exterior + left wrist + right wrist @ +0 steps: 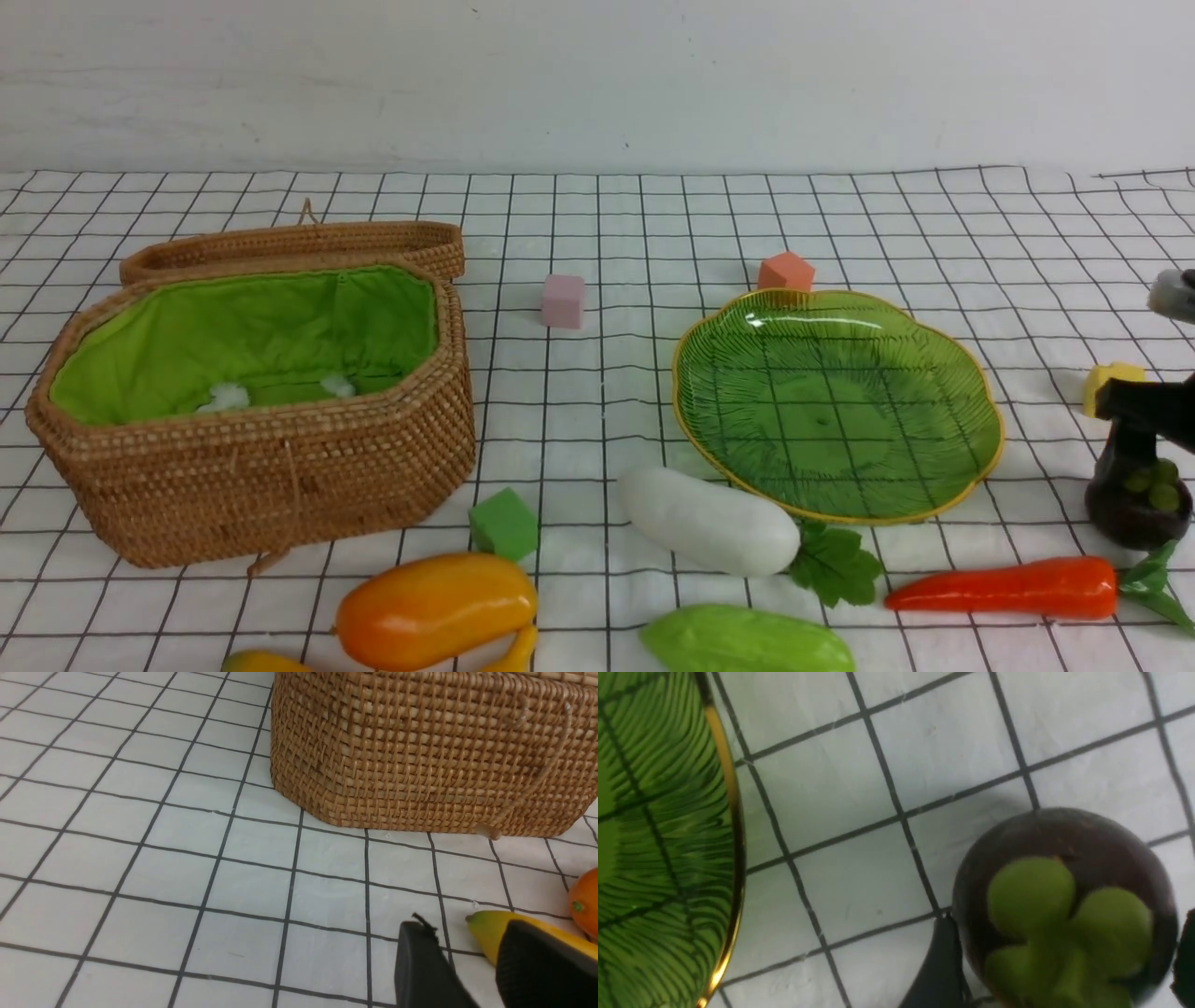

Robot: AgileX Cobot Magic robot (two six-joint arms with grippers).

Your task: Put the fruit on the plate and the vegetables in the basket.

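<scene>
At the right edge my right gripper (1137, 439) (1062, 970) is open, one finger (938, 970) on each side of the dark purple mangosteen (1134, 518) (1064, 835), which stands on the cloth. The green plate (840, 401) (658, 835) is bare. The mango (434, 609) and banana (515, 653) (486, 933) lie at the front left. The white radish (709, 521), green gourd (747, 642) and carrot (1008, 588) lie in front of the plate. The wicker basket (261, 485) (420, 756) stands with its lid back. My left gripper (462, 952) is partly closed over bare cloth beside the banana's tip.
Small cubes sit on the checked cloth: pink (563, 301), orange (785, 272), green (504, 525) and yellow (1111, 383). Two white tufts (224, 397) lie on the basket's green lining. A white wall closes the back.
</scene>
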